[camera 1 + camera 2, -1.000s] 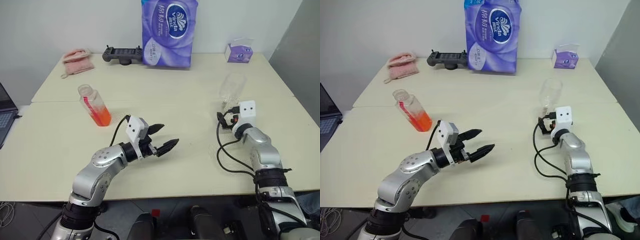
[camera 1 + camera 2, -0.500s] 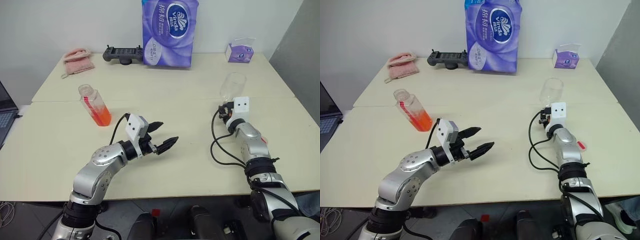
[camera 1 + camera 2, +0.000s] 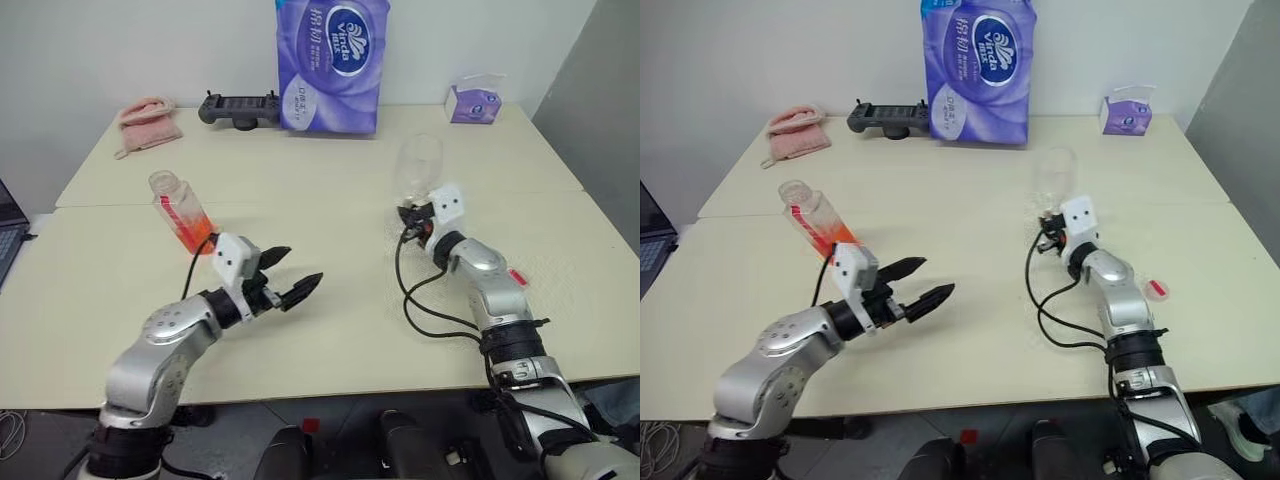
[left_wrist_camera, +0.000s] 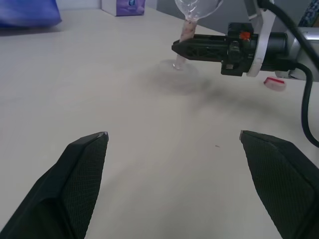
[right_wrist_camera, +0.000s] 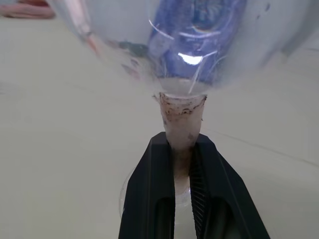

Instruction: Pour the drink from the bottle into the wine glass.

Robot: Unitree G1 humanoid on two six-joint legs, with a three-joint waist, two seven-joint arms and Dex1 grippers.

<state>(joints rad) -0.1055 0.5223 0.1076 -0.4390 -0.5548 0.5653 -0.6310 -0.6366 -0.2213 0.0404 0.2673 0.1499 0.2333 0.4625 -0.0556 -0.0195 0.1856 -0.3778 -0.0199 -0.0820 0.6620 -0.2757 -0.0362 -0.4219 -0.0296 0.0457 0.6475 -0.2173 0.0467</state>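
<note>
The left gripper [image 3: 283,275] hangs just above the table [image 3: 340,320] near its front edge, its two black fingers [image 4: 79,164] spread wide and holding nothing. Just behind it and slightly toward the robot's left stands the bottle [image 3: 182,211], uncapped, leaning a little, with the orange-red drink [image 3: 200,236] collected in its lower part; the bottle is near this gripper but not in contact with it. Ahead of the open fingers and toward the robot's right, the right gripper [image 5: 182,154] is clamped tight on the stem of the glass [image 3: 417,165], directly below the bowl, with a pinkish-white sleeve around the stem at the point of grip. The glass stands upright and its bowl looks empty; whether its foot rests on the table or is raised off it cannot be told. Beside the right forearm, on the outer side, a small red cap [image 3: 1156,290] lies flat on the table. Well beyond both grippers, along the far edge by the wall, are a pink cloth [image 3: 148,114], a black controller [image 3: 238,107], a tall purple tissue pack [image 3: 329,62] and a small purple tissue box [image 3: 473,103].
</note>
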